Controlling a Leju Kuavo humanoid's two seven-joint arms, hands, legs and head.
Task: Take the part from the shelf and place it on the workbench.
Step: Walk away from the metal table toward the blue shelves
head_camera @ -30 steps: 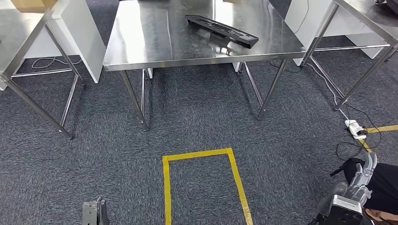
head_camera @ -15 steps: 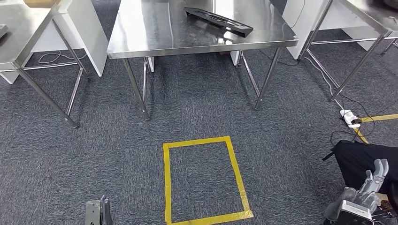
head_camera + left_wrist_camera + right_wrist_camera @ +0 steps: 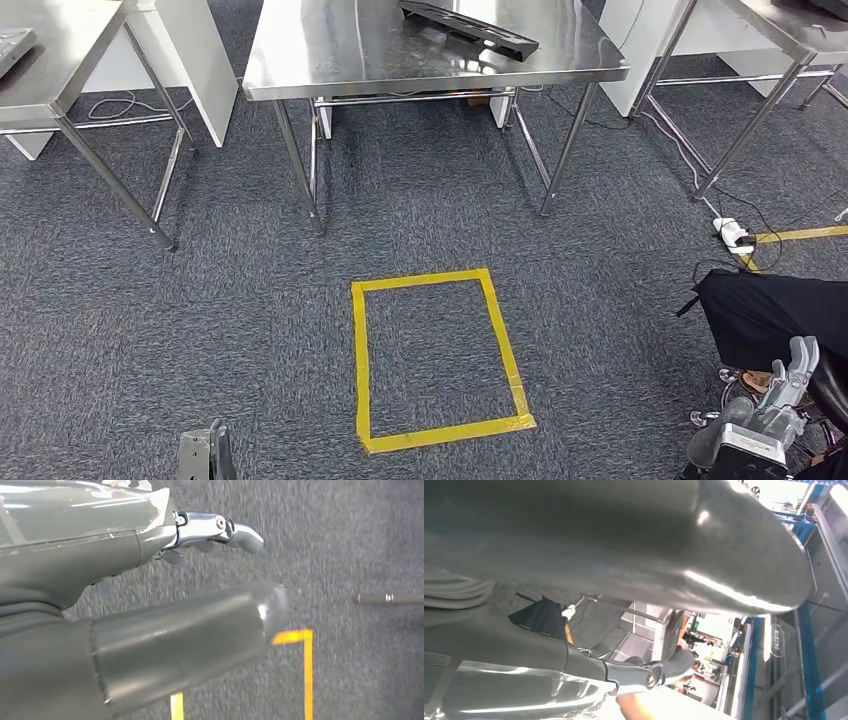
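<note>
The black part (image 3: pixel 468 29) lay flat on the desk (image 3: pixel 330 50), a little right of its middle. Over the last second the desk slid up the head view, so the robot was backing away. Left robot hand (image 3: pixel 150 600) and right robot hand (image 3: pixel 765 425) hung empty, fingers apart; placing looked done.

Count: three steel tables, i.e. the centre workbench (image 3: pixel 330 60) well ahead of both hands, one table (image 3: pixel 45 70) ahead-left of the left hand (image 3: pixel 205 455), one table (image 3: pixel 770 30) ahead of the right hand (image 3: pixel 775 415). One black part (image 3: pixel 470 28) on the workbench. One yellow tape rectangle (image 3: pixel 440 355) between the hands, one white power strip (image 3: pixel 735 233) ahead of the right hand.
</note>
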